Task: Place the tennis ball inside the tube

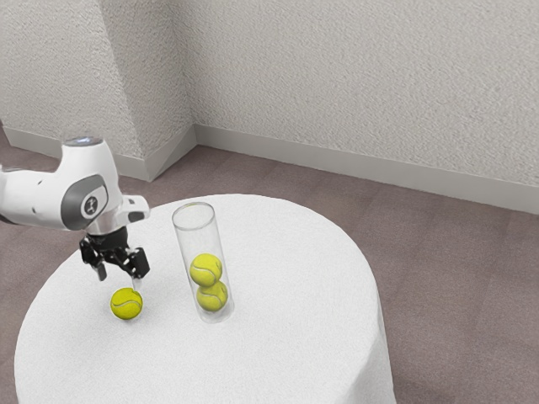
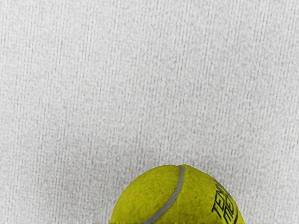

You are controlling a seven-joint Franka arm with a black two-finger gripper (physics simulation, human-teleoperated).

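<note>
The hand (image 1: 120,281) is open above the tennis ball (image 1: 126,304), near the clear tube (image 1: 195,241) which has two balls (image 1: 205,270) inside.

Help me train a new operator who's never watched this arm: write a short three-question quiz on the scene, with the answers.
1. Multiple choice: how many balls are inside the clear tube?
A) One
B) Two
C) Three

2. True or false: the end effector is open, and the loose tennis ball is outside the tube.

3. Fill in the blank: in the wrist view, the loose tennis ball shows dark lettering and a curved grey ____.

Key: 1. B; 2. true; 3. seam
</note>
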